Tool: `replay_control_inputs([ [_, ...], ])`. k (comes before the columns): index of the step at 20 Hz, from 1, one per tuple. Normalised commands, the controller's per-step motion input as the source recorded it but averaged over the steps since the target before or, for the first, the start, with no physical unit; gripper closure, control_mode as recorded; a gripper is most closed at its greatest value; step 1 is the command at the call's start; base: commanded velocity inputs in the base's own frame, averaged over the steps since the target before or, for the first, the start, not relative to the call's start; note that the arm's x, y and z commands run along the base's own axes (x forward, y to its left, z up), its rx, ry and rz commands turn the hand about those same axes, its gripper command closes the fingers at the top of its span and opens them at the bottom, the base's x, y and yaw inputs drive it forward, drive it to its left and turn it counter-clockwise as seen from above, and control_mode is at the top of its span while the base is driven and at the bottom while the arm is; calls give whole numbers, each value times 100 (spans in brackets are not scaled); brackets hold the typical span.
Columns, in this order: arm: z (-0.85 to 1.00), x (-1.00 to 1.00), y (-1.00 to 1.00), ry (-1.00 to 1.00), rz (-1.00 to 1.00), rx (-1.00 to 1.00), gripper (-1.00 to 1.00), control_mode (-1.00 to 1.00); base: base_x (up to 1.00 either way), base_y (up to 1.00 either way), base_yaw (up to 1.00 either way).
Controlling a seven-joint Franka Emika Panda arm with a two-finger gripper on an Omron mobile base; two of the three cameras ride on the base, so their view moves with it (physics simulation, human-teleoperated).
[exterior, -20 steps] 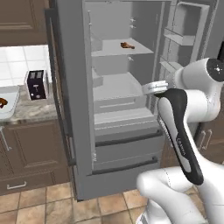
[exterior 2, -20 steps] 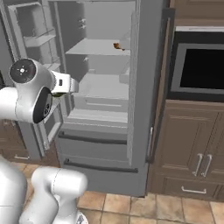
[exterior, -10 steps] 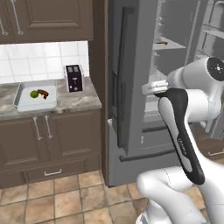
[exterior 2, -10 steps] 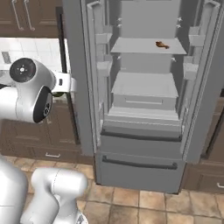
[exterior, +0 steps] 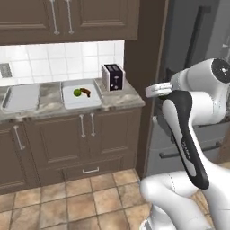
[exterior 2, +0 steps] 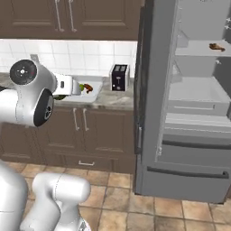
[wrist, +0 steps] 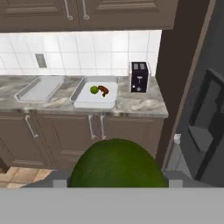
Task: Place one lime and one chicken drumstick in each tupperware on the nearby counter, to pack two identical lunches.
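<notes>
On the counter [exterior: 121,99] at ten o'clock, one tupperware [exterior: 81,94] holds lime and drumstick; its neighbour [exterior: 20,98] lies bare. Right base view: another drumstick [exterior 2: 217,46] waits in the fridge [exterior 2: 189,99]. Hand view: gripper [wrist: 114,183] clasps a lime [wrist: 116,164], apparently for the bare box.

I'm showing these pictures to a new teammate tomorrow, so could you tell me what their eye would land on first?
Probably the big green lime filling the bottom of the hand view, sitting in the gripper. Next, on the counter, the tupperware left of the black toaster already holds a lime and a drumstick, while the second tupperware further left lies empty. In the right base view, another drumstick lies on a shelf of the open fridge.
</notes>
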Motion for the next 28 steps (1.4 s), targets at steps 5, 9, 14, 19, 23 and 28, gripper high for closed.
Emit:
replay_control_inputs([
  [5,0,0,0,0,0,0,100,100,5,100,0],
  [9,0,0,0,0,0,0,100,100,18,100,0],
  [14,0,0,0,0,0,0,100,100,38,98,-2],
  [19,0,0,0,0,0,0,100,100,84,29,0],
  [23,0,0,0,0,0,0,100,100,100,3,0],
  [28,0,0,0,0,0,0,100,100,93,33,-1],
])
